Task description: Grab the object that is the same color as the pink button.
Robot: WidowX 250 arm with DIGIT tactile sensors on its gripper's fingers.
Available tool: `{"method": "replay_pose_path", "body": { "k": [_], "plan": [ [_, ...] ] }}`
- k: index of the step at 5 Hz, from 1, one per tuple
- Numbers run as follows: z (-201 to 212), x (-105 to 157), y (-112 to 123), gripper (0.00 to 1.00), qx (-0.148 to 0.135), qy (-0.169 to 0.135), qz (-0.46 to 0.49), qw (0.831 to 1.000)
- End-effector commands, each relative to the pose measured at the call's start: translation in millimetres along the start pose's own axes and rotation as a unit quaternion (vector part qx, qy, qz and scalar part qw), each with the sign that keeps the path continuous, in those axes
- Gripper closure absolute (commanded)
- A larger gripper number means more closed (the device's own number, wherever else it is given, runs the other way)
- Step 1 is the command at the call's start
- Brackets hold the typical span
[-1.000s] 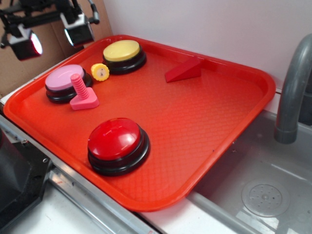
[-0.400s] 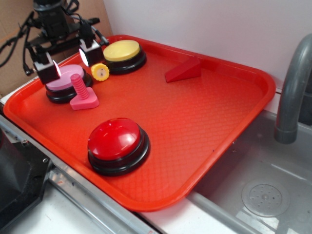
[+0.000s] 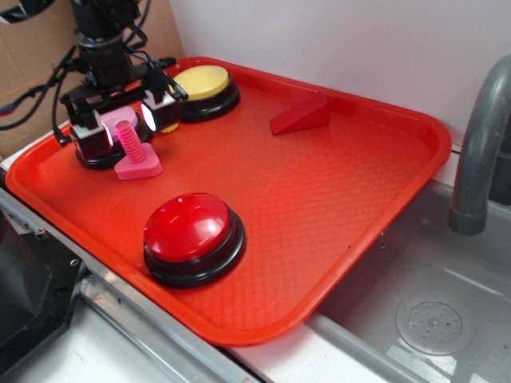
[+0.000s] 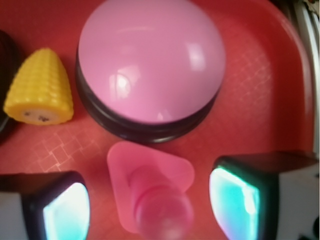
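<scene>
The pink toy bolt (image 3: 133, 152) stands upright on its flat head on the red tray (image 3: 335, 207), just in front of the pink button (image 3: 108, 128). My gripper (image 3: 124, 124) is open, low over the tray, one finger on each side of the bolt's shaft without touching it. In the wrist view the bolt (image 4: 152, 192) sits between my two fingertips (image 4: 65, 210), with gaps on both sides, and the pink button (image 4: 150, 62) fills the view behind it.
A small yellow ridged piece (image 4: 41, 90) lies right of the pink button. A yellow button (image 3: 206, 88) sits at the tray's back, a red wedge (image 3: 301, 116) to its right, a red button (image 3: 194, 237) at the front. A grey faucet (image 3: 479, 144) and sink are at right.
My gripper has come down and forward from the back left corner. It now straddles the pink bolt and hides part of the pink button and the yellow piece.
</scene>
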State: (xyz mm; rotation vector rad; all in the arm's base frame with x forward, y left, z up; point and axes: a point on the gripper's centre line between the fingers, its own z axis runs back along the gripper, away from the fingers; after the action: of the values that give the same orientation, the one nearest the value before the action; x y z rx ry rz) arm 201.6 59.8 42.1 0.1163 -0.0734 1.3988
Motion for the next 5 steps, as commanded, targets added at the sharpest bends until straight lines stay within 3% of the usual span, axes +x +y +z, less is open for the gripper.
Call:
{"method": "replay_pose_path", "body": {
  "k": [1,2,3,4,5],
  "plan": [
    [0.4,2.5,5.4,1.00,-0.021,-0.011,0.012,1.000],
    [3.7,3.6,5.1,1.00,-0.027,-0.015,0.004,1.000],
    [20.0,0.9,-1.0,1.00,-0.055,-0.010,-0.072,0.996],
    [41.2,-9.4,-11.4,1.00,-0.068,-0.008,-0.177,0.982],
    [63.9,-22.9,-28.2,1.00,-0.058,0.018,-0.299,0.952]
  ]
}}
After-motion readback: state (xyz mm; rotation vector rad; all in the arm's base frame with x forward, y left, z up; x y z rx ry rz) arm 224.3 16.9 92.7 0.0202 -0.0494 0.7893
